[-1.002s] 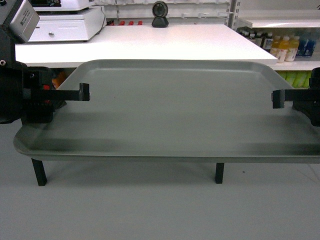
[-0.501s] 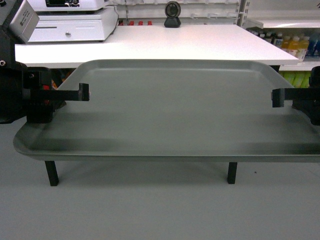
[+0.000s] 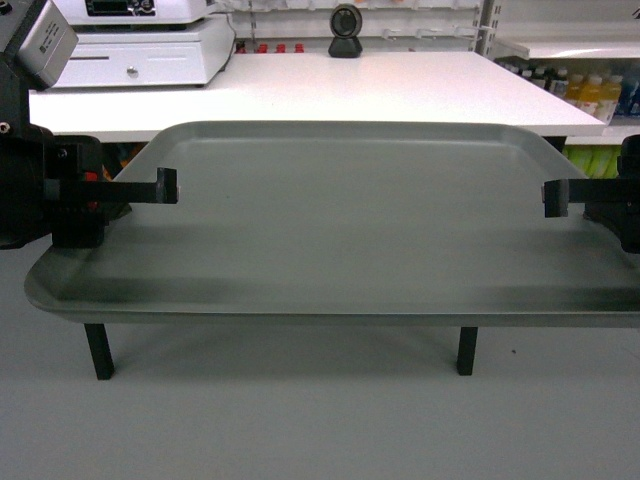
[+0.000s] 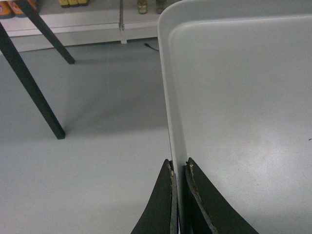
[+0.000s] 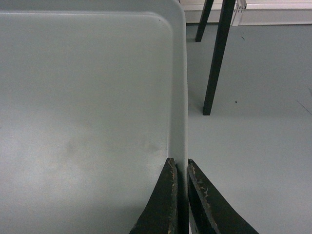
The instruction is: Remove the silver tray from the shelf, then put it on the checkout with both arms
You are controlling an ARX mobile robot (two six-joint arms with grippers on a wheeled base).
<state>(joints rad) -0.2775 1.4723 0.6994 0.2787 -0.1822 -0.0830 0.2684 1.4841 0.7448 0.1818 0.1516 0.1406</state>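
Note:
The silver tray hangs level in the air between my two arms, filling the middle of the head view. My left gripper is shut on its left rim, and my right gripper is shut on its right rim. In the left wrist view the tray's rim runs into my left gripper, pinched between both fingers. The right wrist view shows the tray rim clamped the same way in my right gripper. The white checkout stands just beyond the tray, a black dome scanner at its back. The shelf the tray came from is out of view.
A white cash register sits on the checkout's back left. Dark slanted table legs show below the tray, also the legs. Store shelving with bottles stands at the right. Grey floor lies beneath.
The checkout, register and scanner have shifted right and slightly down in the head view, as my base moved. The tray stays held in both grippers, unchanged.

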